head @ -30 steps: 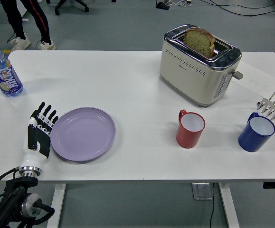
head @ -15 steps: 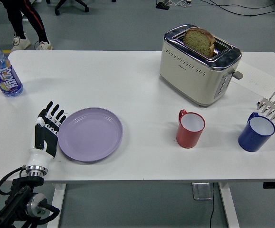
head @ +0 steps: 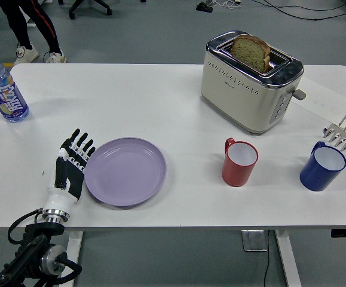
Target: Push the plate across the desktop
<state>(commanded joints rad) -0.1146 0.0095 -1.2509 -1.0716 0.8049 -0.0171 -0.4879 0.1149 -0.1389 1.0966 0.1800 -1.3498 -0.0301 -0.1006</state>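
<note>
Sliding right since before, the purple plate (head: 125,171) is nearing the red mug (head: 239,162). I am keeping my left hand (head: 72,165) flat, fingers straight, against its left rim, pushing slowly.

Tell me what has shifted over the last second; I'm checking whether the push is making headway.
The left hand, fingers flat and open against the purple plate, has slid rightward, pushing the plate toward the red mug. Nothing was grasped or released. The toaster, blue mug, bottle and metal rack stayed put.
</note>
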